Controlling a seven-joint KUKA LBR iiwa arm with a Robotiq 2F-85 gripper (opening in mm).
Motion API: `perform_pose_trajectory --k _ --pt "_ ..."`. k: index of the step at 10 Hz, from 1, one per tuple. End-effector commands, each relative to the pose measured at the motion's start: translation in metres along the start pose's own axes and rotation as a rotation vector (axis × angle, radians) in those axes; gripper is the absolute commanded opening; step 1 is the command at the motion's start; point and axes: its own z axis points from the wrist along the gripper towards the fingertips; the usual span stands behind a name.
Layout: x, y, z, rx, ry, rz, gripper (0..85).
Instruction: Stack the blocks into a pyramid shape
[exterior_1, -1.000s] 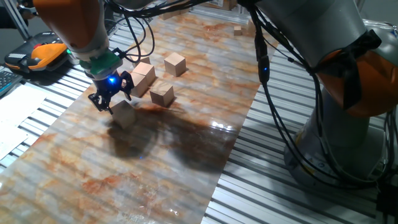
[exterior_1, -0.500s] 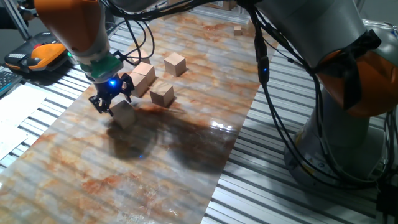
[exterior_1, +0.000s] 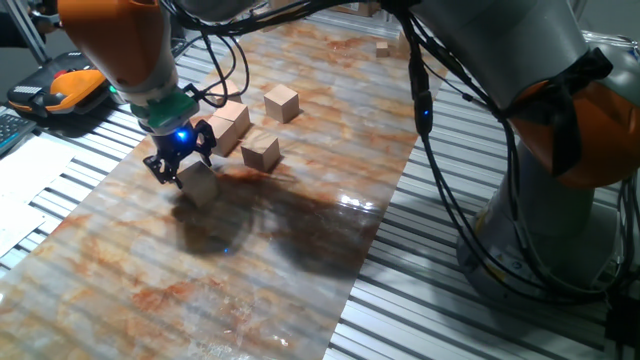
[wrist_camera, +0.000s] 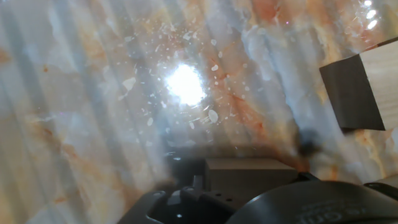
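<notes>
One block (exterior_1: 200, 183) sits between the fingers of the end effector (exterior_1: 180, 166), seemingly clamped, near the bench's (exterior_1: 300, 250) left edge. Other blocks (exterior_1: 262, 152) lie just behind. Judged step: gathering the base row; next calls for carrying it alongside them.
</notes>
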Motion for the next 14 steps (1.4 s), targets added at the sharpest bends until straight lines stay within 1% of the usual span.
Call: perform_pose_trajectory --k 1,4,7,8,9,10,12,13,14 --pt "0.0001 0.0001 0.0003 -0.006 0.011 -0.001 68.0" --pt "0.0003 0.0006 0.0014 -0.011 0.042 -0.003 68.0" --pt "0.0005 0.0008 0.0020 -0.012 0.046 -0.005 68.0" --pt "0.0005 0.0009 0.0023 -0.014 0.048 -0.007 51.0" --pt "0.0006 0.0009 0.0023 -0.019 0.056 -0.009 51.0" --pt "0.0008 0.0009 0.0023 -0.025 0.060 -0.009 51.0" --pt "0.0010 0.0010 0.0024 -0.026 0.062 -0.010 51.0" --pt "0.0006 0.0005 0.0029 -0.045 0.073 -0.003 34.0" --pt "0.0009 0.0005 0.0029 -0.061 0.080 0.004 0.0"
